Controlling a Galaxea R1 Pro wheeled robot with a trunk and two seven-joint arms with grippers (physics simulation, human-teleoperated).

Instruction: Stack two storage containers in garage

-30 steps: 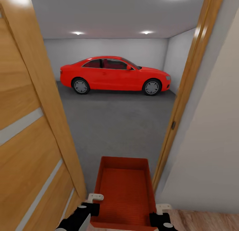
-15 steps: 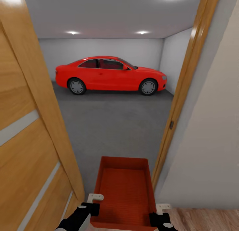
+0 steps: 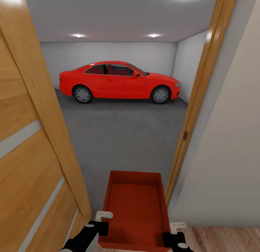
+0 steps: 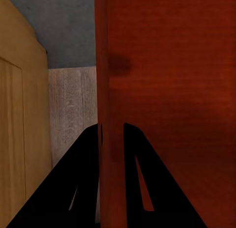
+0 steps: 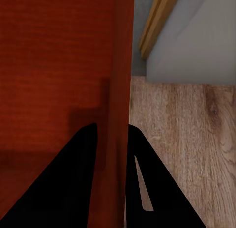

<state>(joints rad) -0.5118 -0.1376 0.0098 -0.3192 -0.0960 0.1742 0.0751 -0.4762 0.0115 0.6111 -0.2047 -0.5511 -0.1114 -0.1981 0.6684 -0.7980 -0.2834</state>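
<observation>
- Head view: orange-red bin [image 3: 135,212] carried low in front, long axis pointing through the doorway toward the garage, far end just over the grey floor [image 3: 122,136].
- Held by both side walls, one gripper to each, probably to keep it level and narrow enough to pass between the open wooden door [image 3: 32,143] and the door frame [image 3: 202,96].
- Left wrist view: left gripper [image 4: 112,134] clamped on the bin's thin wall, one finger inside, one outside.
- Right wrist view: right gripper [image 5: 113,134] pinching the opposite wall the same way; light wood planks [image 5: 182,134] underneath, so the base likely not yet across the threshold.
- Bin: shallow, rectangular, lidless, plain thin walls, faintly ribbed bottom, nothing inside.
- Only one bin in sight; no telling where the second one is.
- Beyond the doorway: bare white walls, ceiling spots, red car [image 3: 119,82] parked across the far end, well apart from the bin.
- Judged step: transport into the garage, with setting down and stacking not yet done.
</observation>
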